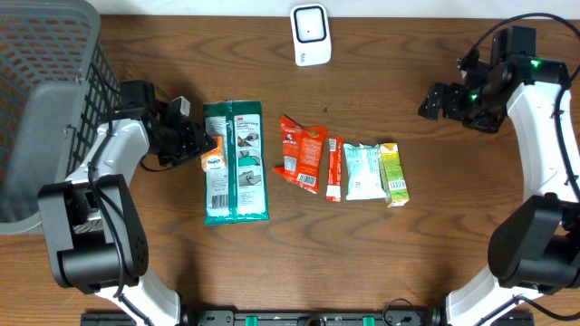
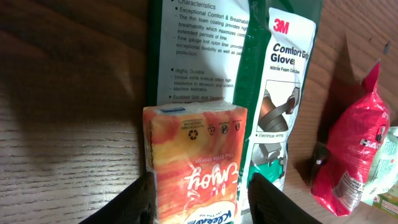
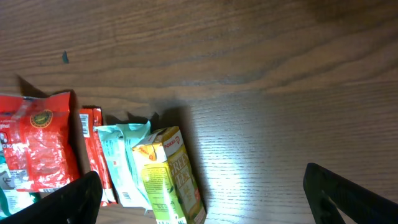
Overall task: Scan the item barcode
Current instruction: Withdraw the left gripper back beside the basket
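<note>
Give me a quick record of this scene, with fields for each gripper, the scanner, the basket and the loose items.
left gripper: closed on the tissue pack, beside the gloves pack
right gripper: open, holding nothing
scanner: white, far edge of the table, centre
basket: grey, on the left arm's side
loose items: red snack bag, red stick packet, pale blue packet, yellow carton, in a row

Even overhead light is washing the surface (image 1: pixel 362 263); glare is pooling toward six o'clock in the right wrist view, and the tissue pack (image 2: pixel 194 168) is blurring close-up.
</note>
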`<state>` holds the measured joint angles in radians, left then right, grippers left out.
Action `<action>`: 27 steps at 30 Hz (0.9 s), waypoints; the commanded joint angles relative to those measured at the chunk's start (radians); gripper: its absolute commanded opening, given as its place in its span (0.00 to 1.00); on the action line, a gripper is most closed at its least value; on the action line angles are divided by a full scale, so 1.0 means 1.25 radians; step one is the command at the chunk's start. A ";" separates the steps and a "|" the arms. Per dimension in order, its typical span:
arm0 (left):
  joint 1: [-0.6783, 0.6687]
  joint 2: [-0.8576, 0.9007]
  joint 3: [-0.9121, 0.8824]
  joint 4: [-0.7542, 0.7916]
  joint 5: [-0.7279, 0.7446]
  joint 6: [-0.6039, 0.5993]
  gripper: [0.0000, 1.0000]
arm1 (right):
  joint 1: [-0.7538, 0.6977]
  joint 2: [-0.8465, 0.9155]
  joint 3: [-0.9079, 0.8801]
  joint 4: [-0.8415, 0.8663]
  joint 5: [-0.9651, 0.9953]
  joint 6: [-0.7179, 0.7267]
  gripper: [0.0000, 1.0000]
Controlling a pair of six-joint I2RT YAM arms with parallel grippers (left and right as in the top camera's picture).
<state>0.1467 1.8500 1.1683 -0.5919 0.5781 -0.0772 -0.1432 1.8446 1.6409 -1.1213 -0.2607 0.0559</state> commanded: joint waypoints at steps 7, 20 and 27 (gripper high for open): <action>-0.012 0.007 -0.027 0.003 0.011 0.011 0.38 | -0.004 -0.005 0.004 0.000 0.002 -0.007 0.99; -0.012 0.003 -0.025 0.013 0.053 0.011 0.27 | -0.004 -0.005 0.004 0.000 0.002 -0.007 0.99; -0.012 0.003 -0.025 0.027 0.074 0.010 0.07 | -0.004 -0.005 0.004 0.000 0.002 -0.007 0.99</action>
<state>0.1337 1.8500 1.1393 -0.5617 0.6430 -0.0750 -0.1432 1.8446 1.6409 -1.1213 -0.2611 0.0559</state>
